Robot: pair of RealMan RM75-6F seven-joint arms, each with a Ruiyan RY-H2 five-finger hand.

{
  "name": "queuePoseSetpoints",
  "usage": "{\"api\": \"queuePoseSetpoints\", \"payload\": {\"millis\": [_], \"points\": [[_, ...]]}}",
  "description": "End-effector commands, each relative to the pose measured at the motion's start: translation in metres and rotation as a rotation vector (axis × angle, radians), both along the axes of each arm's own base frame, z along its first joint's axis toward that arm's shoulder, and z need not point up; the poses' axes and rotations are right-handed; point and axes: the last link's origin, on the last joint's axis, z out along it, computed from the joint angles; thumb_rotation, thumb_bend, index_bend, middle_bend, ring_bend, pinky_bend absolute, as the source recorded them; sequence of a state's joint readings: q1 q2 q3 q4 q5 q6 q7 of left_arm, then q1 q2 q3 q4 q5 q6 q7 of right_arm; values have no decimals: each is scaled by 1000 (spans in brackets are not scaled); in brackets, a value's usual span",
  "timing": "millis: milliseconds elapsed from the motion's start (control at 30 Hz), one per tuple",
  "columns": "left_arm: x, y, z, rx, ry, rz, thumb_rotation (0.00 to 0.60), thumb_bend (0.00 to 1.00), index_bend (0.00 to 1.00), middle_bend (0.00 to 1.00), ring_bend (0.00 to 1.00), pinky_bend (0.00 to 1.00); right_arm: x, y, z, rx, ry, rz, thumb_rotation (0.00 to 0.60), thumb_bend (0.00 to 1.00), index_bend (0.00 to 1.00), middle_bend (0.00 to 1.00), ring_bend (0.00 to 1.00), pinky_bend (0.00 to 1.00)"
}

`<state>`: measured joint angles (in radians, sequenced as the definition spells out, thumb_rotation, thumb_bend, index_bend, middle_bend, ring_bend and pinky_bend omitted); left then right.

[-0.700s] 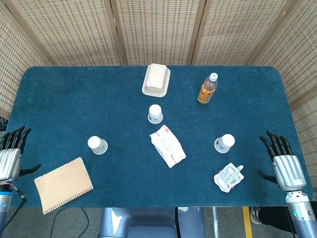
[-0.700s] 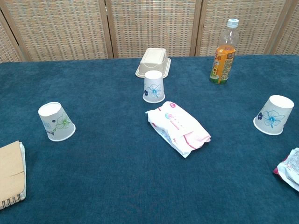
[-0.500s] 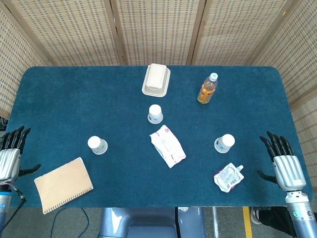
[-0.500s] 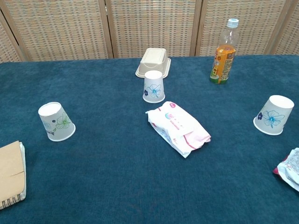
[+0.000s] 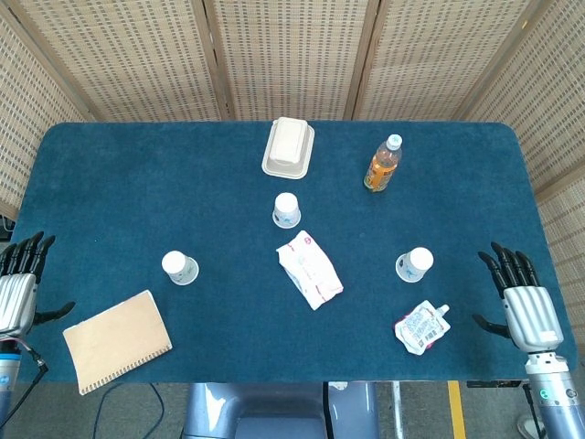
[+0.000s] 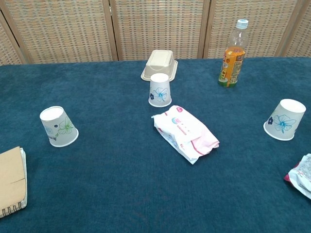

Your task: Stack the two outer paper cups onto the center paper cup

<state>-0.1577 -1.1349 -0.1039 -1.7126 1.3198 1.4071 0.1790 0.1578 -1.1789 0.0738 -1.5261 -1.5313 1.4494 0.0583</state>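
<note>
Only head view caught the hands: left hand (image 5: 18, 291) and right hand (image 5: 523, 306) at table (image 5: 110, 183) edges, fingers spread, holding nothing. Cups upside down, unstacked: left cup (image 5: 179, 268), center cup (image 5: 286, 209), right cup (image 5: 415, 264).

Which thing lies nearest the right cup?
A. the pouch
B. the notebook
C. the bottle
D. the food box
A: the pouch lies just in front of the right cup, while the bottle stands well behind it.

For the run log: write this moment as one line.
stage: not started | left robot hand: open, table edge | right robot hand: open, table edge | left cup, center cup, right cup: upside down, unstacked
</note>
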Motion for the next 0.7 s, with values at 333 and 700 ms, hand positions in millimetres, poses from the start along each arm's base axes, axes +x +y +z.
{"api": "queuePoseSetpoints", "payload": {"millis": [333, 700], "points": [[4, 4, -6, -14, -1, -18, 600, 105, 92, 0, 0, 0, -1, -1, 0, 6, -8, -5, 600, 65, 132, 0, 0, 0], [34, 50, -21, -96, -1, -89, 600, 124, 275, 0, 0, 0, -3, -2, 1, 8, -22, -14, 600, 64, 137, 0, 0, 0]]}}
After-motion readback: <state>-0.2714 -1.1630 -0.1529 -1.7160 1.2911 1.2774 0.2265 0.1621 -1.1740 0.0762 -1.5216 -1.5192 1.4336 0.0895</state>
